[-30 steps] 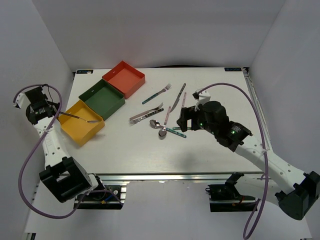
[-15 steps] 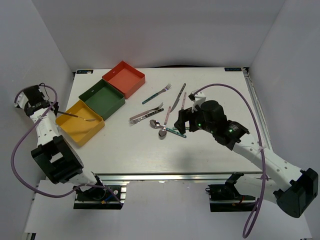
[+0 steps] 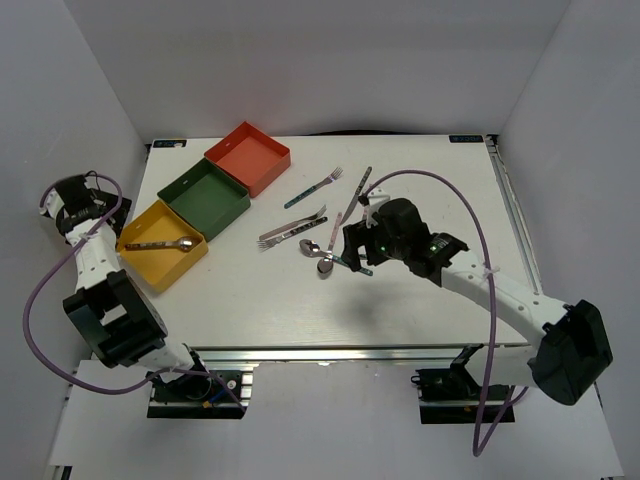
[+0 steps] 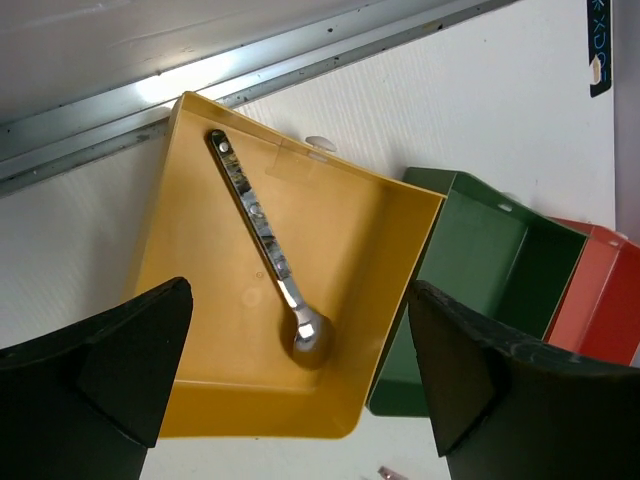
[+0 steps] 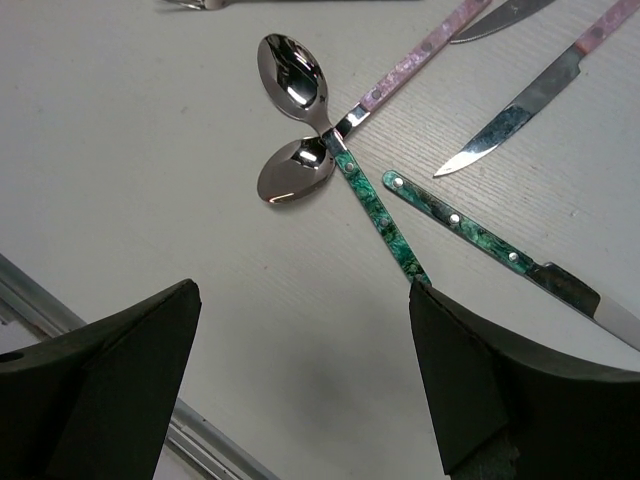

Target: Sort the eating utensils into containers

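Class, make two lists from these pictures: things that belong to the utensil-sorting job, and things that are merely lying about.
Belongs to the job:
yellow tray with a spoon in it; green tray; red tray; loose cutlery, such as a fork, a knife and two crossed spoons.

Just there:
purple cable; metal rail along the near edge.

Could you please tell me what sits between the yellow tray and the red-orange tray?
The dark green tray lies between them, close against the yellow tray and the red-orange tray; the top external view shows it.
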Motion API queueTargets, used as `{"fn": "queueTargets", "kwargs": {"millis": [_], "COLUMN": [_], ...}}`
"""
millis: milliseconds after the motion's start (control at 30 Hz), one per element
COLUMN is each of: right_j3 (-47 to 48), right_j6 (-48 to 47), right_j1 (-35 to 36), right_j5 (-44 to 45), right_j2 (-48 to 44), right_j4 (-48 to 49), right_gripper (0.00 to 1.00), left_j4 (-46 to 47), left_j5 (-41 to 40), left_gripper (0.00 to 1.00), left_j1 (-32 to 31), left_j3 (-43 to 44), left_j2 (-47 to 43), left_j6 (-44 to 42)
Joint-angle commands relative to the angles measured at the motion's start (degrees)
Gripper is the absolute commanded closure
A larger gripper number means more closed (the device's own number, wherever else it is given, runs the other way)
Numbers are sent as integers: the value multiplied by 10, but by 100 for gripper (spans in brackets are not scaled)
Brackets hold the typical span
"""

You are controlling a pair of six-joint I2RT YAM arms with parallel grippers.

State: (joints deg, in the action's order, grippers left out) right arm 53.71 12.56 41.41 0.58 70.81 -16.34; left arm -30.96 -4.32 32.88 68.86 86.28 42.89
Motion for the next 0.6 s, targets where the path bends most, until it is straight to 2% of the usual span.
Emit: {"fn": "queueTargets", "kwargs": {"millis": [0,67,133,233,267,367,467,567], "right_j3": [27,31,48,62,70,84,104,123], "right_j6": [-44,-81,-122,-150,-156,-199,-218,-227], "right_j1": [-8,-9,-9,-9,-9,-9,-8,-8], "right_j5": [-36,-65,-57,22,44,16,0,-1], "right_j2": [28,61,93,161,192,245,288,316], "right_j4": [15,-3,-32,-61,-62,-54,-34,-15], "right_gripper": [11,11,11,24,36,43,45,45], "left_j4": [-9,-19,-19,-23,-26,-7,18,52], "left_j5": [18,26,40,39,21,0,6,33], "left_gripper": [2,2,2,2,2,2,2,2], "left_j1": [-4,-15,-33,-107,-160,-251,-295,-306], "left_j3": [29,46,52,50,44,-20,-107,-202], "left_j2": [-37,-51,-80,-126,-138,-200,-267,-333], "left_j6": [-21,-29,-51,-85,-91,-107,-121,-153]}}
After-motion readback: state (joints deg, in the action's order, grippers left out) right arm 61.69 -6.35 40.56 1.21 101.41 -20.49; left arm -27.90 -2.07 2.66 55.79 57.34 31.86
